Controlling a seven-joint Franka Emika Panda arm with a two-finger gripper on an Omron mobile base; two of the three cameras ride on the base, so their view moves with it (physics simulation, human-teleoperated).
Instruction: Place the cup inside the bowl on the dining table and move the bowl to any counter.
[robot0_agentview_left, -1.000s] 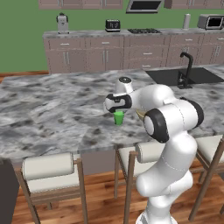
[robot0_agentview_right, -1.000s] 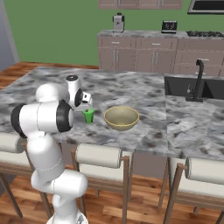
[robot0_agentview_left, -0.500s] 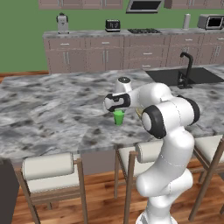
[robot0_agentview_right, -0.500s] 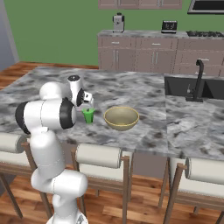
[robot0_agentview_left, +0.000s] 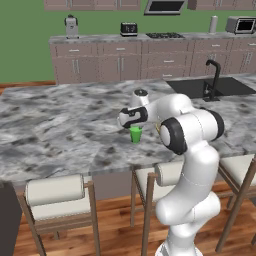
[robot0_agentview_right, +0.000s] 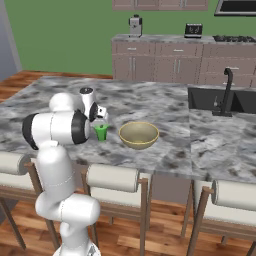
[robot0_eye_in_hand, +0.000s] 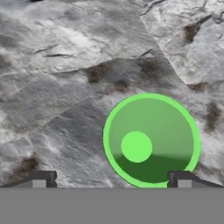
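Step in hand, as judged: the approach to pick up the cup; nothing has yet gone into the bowl. Taking the cup as landmark and reading the right base view from left to right: the arm rises left of the cup, the gripper hangs directly above the cup, and the bowl sits just to the right of the cup, apart from it, both on the dining table. The sink basin lies well to the right of the cup, past the bowl. The counter stands far behind the cup against the green wall. In the left base view the gripper is again directly over the cup, which stands upright on the marble; the bowl is hidden behind the arm there. In the hand view the cup is seen straight down its open mouth, offset right of centre; the fingertips stand spread wide, the left one well clear of the cup, the right one at its rim edge. The gripper is open and holds nothing. Next move, as judged: shift the hand so the cup sits between the fingers, descend, then close on the wall of the cup, before carrying it right to the bowl
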